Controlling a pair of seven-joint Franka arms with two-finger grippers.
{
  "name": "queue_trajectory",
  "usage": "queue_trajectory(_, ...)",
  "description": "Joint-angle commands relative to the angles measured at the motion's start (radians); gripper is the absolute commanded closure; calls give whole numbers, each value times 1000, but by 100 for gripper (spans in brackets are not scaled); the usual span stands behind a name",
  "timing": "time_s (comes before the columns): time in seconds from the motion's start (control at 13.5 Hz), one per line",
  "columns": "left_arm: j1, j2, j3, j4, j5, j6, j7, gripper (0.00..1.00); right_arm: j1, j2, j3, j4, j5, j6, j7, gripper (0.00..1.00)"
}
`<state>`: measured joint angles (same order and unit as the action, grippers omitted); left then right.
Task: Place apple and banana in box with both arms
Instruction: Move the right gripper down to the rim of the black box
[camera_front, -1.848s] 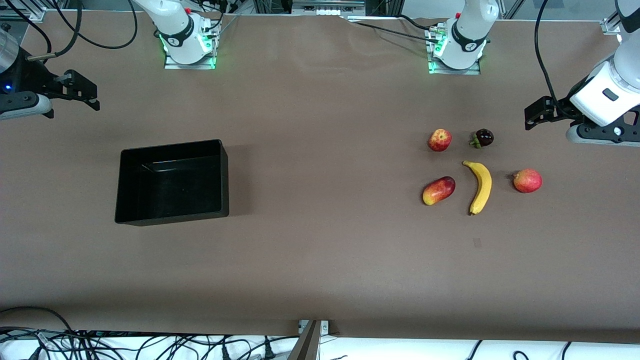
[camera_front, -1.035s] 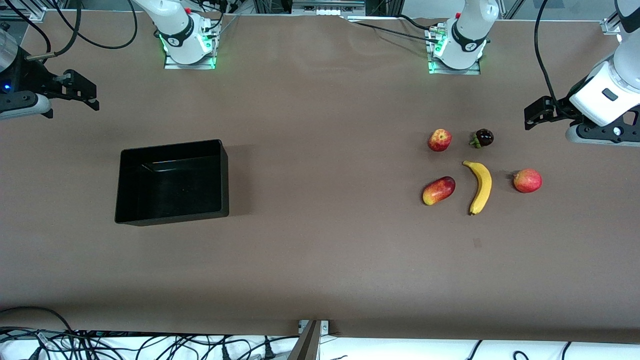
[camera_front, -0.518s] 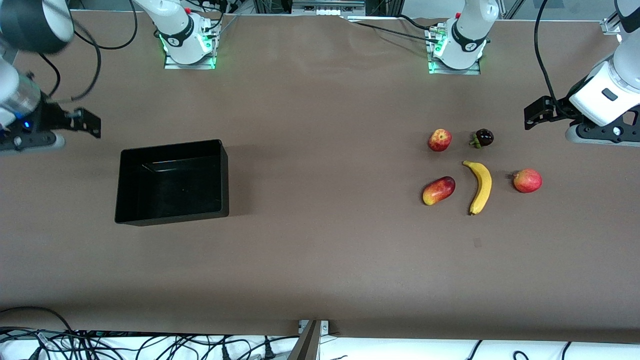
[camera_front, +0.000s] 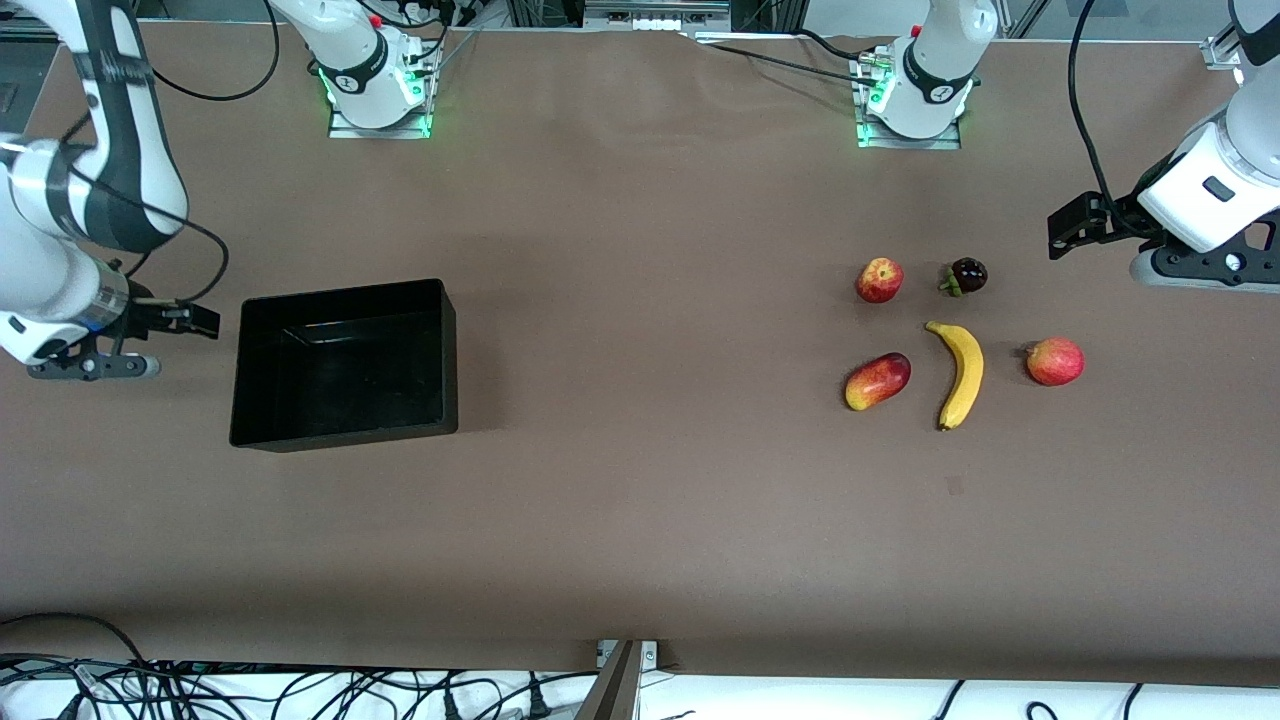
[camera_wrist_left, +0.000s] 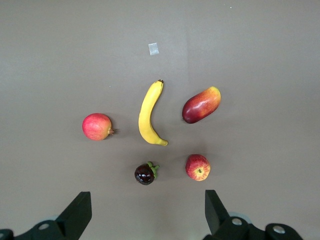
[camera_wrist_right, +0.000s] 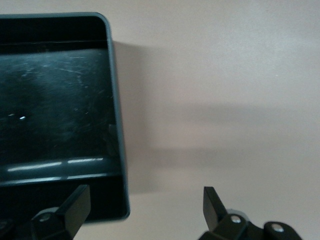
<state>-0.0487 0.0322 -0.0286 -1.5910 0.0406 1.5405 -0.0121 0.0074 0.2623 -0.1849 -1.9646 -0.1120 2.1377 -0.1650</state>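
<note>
Black box (camera_front: 345, 360) empty toward the right arm's end of the table, right gripper (camera_front: 190, 320) just beside its end wall, fingers spread wide, holding nothing, apple (camera_front: 879, 280) and banana (camera_front: 958, 374) on the table among other fruit, left gripper (camera_front: 1070, 228) wide open, empty, near them.

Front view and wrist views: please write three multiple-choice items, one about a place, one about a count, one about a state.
1. Where is the apple?
A. in the box
B. on the table, beside the dark purple fruit
C. in a pincer

2. How many fruits lie on the table?
A. three
B. five
C. seven

3. How is the left pincer?
A. open, empty
B. shut on the banana
C. shut, empty

Answers: 1 B, both lie side by side. 2 B, five are countable. 3 A, its fingers stand apart above the fruits.
</note>
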Motion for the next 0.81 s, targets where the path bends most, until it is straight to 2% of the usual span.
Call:
queue_trajectory(0.0,0,-1,-2,13,-1,-19,-8,0,-4,23,5,-20,38,48,1,0)
queue_trajectory(0.37,1,0,1,14,1,-30,-6,0,-3,90,12,-36,58,154,-5,0)
queue_trajectory(0.59,0,2,1,29,1,-28,-5,0,-3,98,12,-83,81,182,-13,5)
queue_trajectory(0.74,0,14,-1,43,1,-31,-5,0,-3,97,12,-94,83,177,-19,19)
